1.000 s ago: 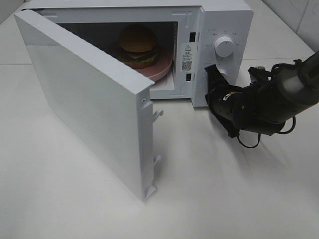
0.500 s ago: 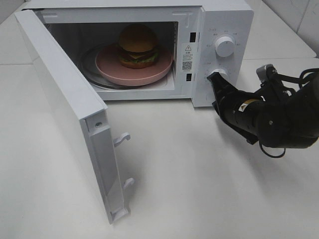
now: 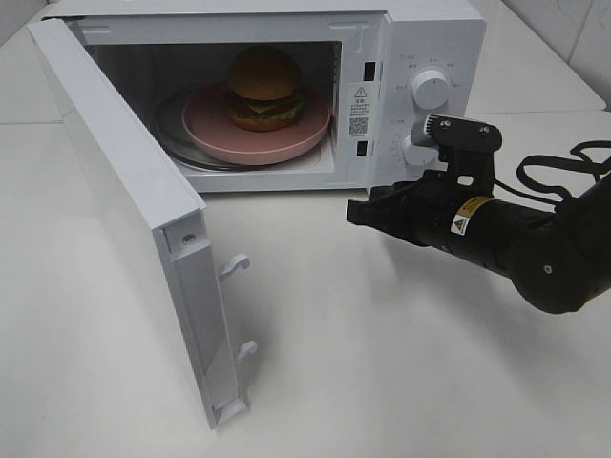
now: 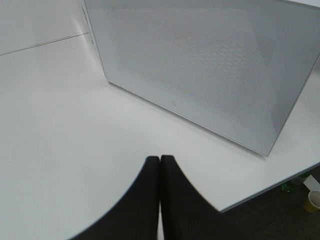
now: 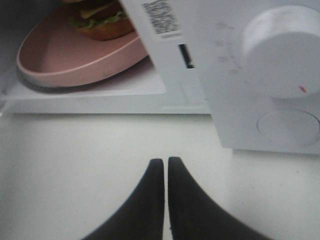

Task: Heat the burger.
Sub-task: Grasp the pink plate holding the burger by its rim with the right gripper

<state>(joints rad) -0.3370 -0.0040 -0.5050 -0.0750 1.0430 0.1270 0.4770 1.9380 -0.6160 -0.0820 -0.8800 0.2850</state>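
The microwave [image 3: 434, 38] is shown on the white desk [image 3: 410, 382] with its door [image 3: 115, 181] swung wide open on the left. The burger [image 3: 264, 88] is seen inside the cavity, seated upright on the round pink plate [image 3: 229, 148]. Two white dials, the upper dial [image 3: 430, 91] and the lower dial [image 3: 417, 150], are carried on the control panel. The right fingers [image 3: 356, 212] are held clenched on nothing, low over the desk just in front of the microwave's right part, apart from plate and door. In the right wrist view these fingers [image 5: 157, 172] are seen nearly tip to tip, with the burger [image 5: 100, 22] and plate [image 5: 65, 65] beyond. The left fingers [image 4: 152, 170] are likewise pressed together and empty, over the desk near the door's dotted outer face [image 4: 200, 75].
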